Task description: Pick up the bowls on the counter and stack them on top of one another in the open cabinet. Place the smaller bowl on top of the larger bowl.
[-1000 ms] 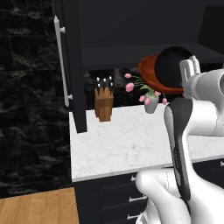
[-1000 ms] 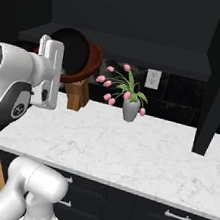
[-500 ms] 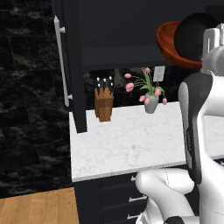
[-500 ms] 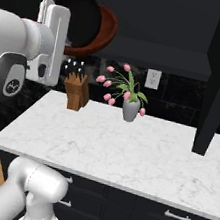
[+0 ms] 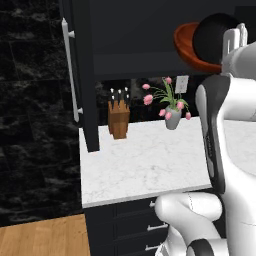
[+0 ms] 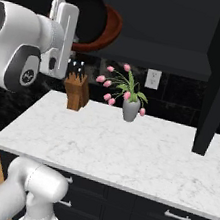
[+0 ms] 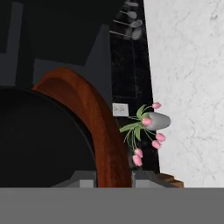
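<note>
A: What moved in the last second?

B: The arm rose. The larger bowl (image 5: pixel 189 46), tipped on edge with the smaller bowl (image 5: pixel 212 35) nested in its hollow, was 1 second back in front of the flowers, just above the table's rear edge. Half a second back it had climbed level with the cabinet (image 6: pixel 162 24) opening.

A: And now?

B: The 2 bowls sit against the dark cabinet interior, above its bottom edge, a little further in toward the cabinet than half a second ago. The pincer's hold looks the same throughout.
</note>
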Available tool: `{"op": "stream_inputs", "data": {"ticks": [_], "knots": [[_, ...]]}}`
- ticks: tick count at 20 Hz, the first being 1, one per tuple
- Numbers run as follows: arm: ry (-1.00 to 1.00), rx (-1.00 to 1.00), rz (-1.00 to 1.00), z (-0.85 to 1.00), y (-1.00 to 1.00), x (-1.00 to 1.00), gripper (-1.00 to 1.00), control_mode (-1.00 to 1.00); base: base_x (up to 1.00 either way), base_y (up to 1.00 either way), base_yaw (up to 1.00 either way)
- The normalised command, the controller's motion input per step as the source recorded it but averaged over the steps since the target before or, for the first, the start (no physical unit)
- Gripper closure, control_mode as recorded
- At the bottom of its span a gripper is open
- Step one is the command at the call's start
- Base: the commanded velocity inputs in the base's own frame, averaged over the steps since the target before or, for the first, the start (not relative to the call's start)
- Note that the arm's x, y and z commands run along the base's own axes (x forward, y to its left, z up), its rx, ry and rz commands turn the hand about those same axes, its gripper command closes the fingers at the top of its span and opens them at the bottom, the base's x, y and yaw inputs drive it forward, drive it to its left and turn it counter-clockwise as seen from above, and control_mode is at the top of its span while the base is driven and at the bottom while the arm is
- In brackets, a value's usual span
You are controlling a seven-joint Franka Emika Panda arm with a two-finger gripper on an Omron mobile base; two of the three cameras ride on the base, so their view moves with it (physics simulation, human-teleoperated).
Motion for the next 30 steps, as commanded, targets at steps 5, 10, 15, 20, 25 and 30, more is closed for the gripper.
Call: {"op": "stream_inputs", "data": {"ticks": [5, 10, 15, 20, 25, 30], "knots": [[-0.02, 0.0, 0.0, -0.29, 0.0, 0.68, 1.0, -1.0, 0.0, 0.0, 0.0], [0.0, 0.07, 0.0, -0.17, -0.17, 0.81, 1.0, -1.0, 0.0, 0.0, 0.0], [0.0, 0.07, 0.0, -0.09, -0.13, 0.77, 1.0, -1.0, 0.0, 0.0, 0.0], [0.0, 0.03, 0.0, -0.08, -0.04, 0.73, 1.0, -1.0, 0.0, 0.0, 0.0], [0.0, 0.0, 0.0, -0.17, 0.0, 0.62, 1.0, -1.0, 0.0, 0.0, 0.0], [0.0, 0.0, 0.01, -0.27, 0.0, 0.56, 1.0, -1.0, 0.0, 0.0, 0.0]]}}
